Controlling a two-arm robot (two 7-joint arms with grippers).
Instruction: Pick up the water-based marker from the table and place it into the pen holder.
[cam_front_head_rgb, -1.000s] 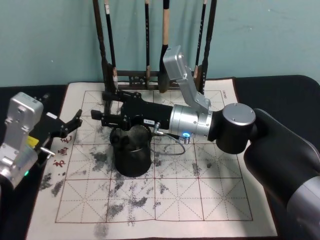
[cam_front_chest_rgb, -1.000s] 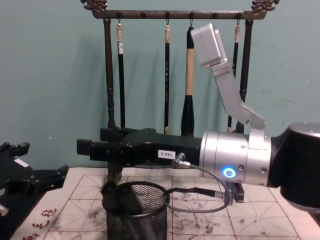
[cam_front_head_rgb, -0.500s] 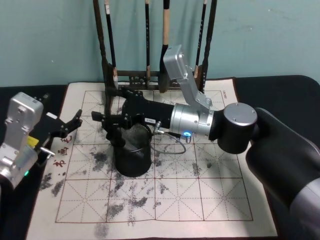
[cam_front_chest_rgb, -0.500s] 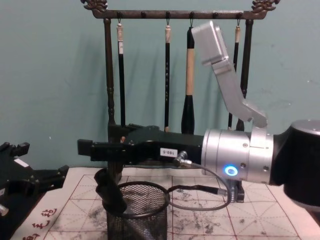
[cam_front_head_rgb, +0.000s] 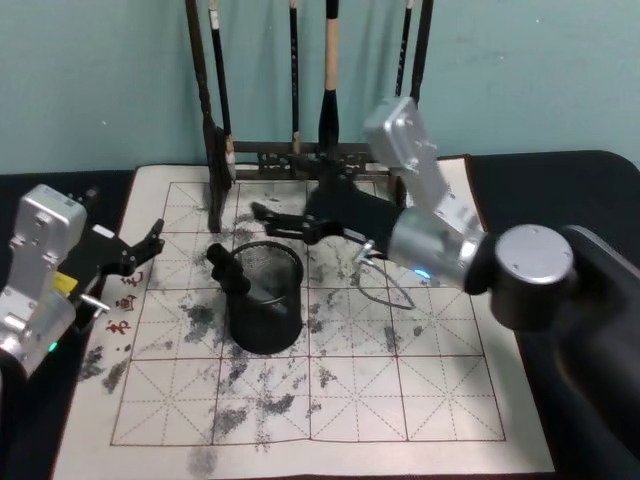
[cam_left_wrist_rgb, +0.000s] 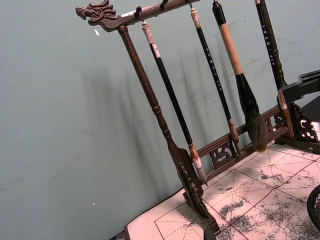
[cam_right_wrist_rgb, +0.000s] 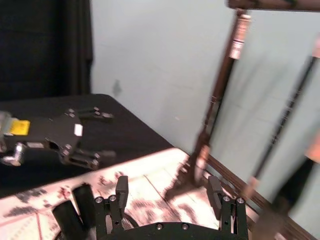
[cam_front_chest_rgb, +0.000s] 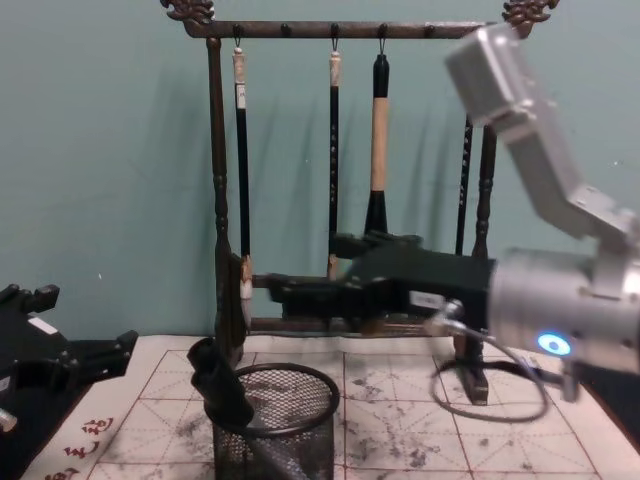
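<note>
The thick, short water-based marker with its black cap (cam_front_head_rgb: 228, 271) stands inside the black wire-mesh cylindrical pen holder (cam_front_head_rgb: 264, 310), leaning on the cup's left rim; its long axis is tilted, the capped end pointing up and to the left above the rim, the lower end down inside the mesh, as the chest view shows (cam_front_chest_rgb: 222, 386). The holder sits on the white felt mat printed with a red grid and blotched with ink (cam_front_head_rgb: 400, 390), which lies on the dark counter (cam_front_head_rgb: 590, 170). The right gripper (cam_front_head_rgb: 268, 217) hangs above and just beyond the holder's far rim, its black fingers spread apart and holding nothing, clear of the marker. The left gripper (cam_front_head_rgb: 152, 243) rests at the mat's left edge, well to the left of the holder, fingers parted and empty. Behind stands the tall dark wooden brush rack (cam_front_chest_rgb: 216, 200) with long calligraphy brushes (cam_front_chest_rgb: 378, 130) hanging from it.
</note>
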